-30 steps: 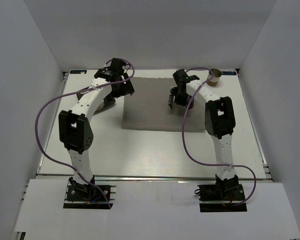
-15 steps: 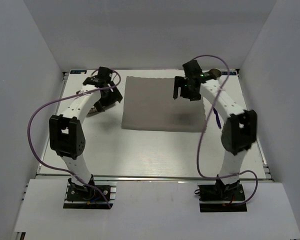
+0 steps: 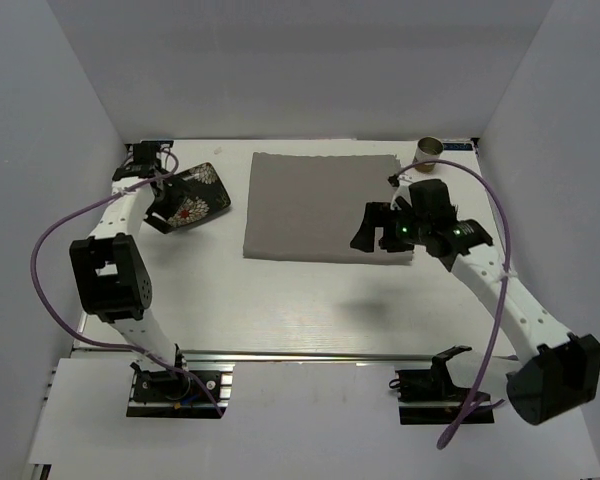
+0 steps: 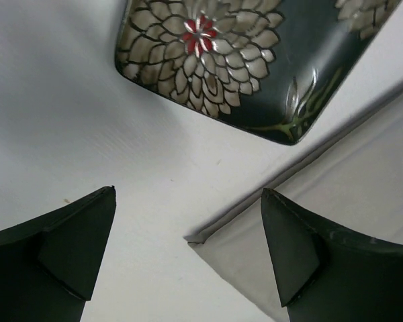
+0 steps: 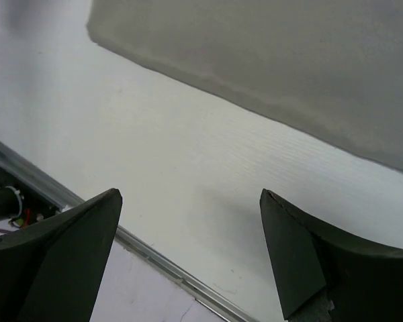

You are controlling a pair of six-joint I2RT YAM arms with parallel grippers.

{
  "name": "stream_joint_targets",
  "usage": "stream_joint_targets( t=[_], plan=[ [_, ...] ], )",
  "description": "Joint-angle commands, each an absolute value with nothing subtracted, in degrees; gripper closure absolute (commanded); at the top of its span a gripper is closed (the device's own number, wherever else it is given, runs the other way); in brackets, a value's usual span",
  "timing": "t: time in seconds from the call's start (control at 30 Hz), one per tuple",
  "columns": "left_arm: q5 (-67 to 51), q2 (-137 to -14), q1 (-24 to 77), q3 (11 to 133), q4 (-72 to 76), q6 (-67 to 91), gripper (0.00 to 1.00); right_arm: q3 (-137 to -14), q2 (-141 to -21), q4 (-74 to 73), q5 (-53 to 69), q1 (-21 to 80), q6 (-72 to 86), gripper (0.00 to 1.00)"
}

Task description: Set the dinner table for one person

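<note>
The dinner table [image 3: 300, 300] is a white tabletop with a metal rail [image 3: 310, 355] along its near edge. A grey placemat [image 3: 320, 205] lies at its back middle. A dark plate with white and red flowers [image 3: 195, 193] lies left of the mat, and also shows in the left wrist view [image 4: 242, 60]. My left gripper [image 3: 162, 214] is open and empty, raised at the plate's left edge. My right gripper [image 3: 377, 238] is open and empty above the mat's near right corner. In the left wrist view my gripper [image 4: 188, 248] hangs over bare table beside a mat corner [image 4: 336, 194].
A small metallic cup [image 3: 429, 152] stands at the back right corner, behind the right arm. The right wrist view shows my open gripper [image 5: 191, 248], the mat's edge [image 5: 269, 60], bare table and the metal rail [image 5: 154, 258]. White walls close in the sides and back.
The left arm has swung left, uncovering the flowered plate. The right arm has moved from the mat's far right side toward the near right corner, with its elbow swung out right.
</note>
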State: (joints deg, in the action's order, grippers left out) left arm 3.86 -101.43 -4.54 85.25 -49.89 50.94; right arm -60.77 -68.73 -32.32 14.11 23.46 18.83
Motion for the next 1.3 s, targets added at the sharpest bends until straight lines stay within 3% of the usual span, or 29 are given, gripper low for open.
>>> stream_joint_targets(
  t=[0.0, 0.23, 0.43, 0.67, 1.0, 1.13, 1.2, 1.27],
  plan=[
    [-2.80, -96.51, -9.30, 79.91, -45.28, 55.27, 0.02, -57.49, -62.07, -26.46, 18.81, 23.38, 19.33, 0.11],
    [-5.36, -92.55, -15.90, 73.48, -36.92, 56.60, 0.02, -48.69, -54.06, -23.02, 20.82, 23.03, 21.80, 0.11],
    [-12.65, -94.66, -19.07, 69.35, -26.30, 57.30, 0.02, -43.60, -50.54, -20.13, 31.28, 23.38, 24.25, 0.11],
    [-12.83, -99.40, -19.07, 66.28, -23.38, 59.23, 0.02, -40.69, -46.32, -21.35, 31.91, 23.29, 24.17, 0.11],
    [-12.04, -96.42, -18.54, 53.09, -5.37, 63.19, 0.08, -37.62, -41.75, -18.99, 36.38, 23.29, 27.77, 0.11],
    [-12.74, -98.87, -18.54, 53.61, -2.29, 62.32, 0.16, -36.91, -40.69, -17.84, 38.49, 23.47, 29.87, 0.11],
    [-13.62, -100.72, -18.54, 54.14, -1.76, 62.23, 0.27, -36.74, -40.78, -18.54, 38.67, 23.38, 29.97, 0.11],
    [-13.71, -101.86, -18.54, 54.58, -1.32, 62.23, 0.46, -36.83, -40.78, -19.59, 38.32, 23.47, 29.71, 0.11]
  ],
)
